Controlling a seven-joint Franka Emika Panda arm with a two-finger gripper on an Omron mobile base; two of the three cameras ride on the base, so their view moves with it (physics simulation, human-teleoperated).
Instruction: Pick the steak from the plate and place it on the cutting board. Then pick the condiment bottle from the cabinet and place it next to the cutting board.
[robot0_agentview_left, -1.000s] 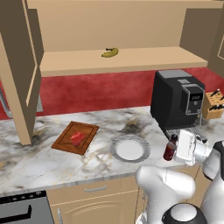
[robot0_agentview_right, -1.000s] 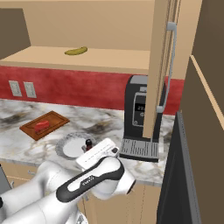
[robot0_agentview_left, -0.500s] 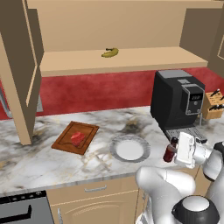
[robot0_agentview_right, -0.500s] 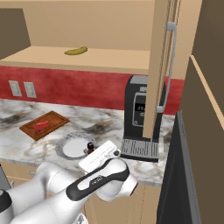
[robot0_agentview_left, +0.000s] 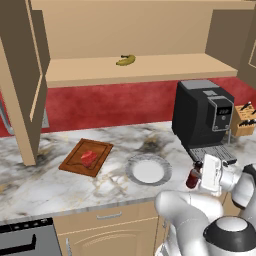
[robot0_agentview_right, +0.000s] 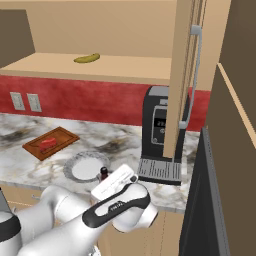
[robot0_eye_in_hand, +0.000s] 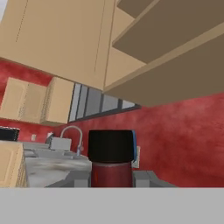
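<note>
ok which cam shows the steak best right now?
Left base view: the steak lies unobstructed on the cutting board, seen from above. Right base view shows it smaller, farther off at the left.

The light is even and soft, with only faint shadows on the counter (robot0_agentview_left: 45, 185). All pictures are rendered, slightly blurry, without glare or edge distortion.

You will find no readable text, brand, number or sign here. The coffee machine (robot0_agentview_left: 202, 118) has a small front panel whose marks are too blurred to make out, and the condiment bottle (robot0_eye_in_hand: 111, 162) in the hand view turns no legible label toward you.
</note>
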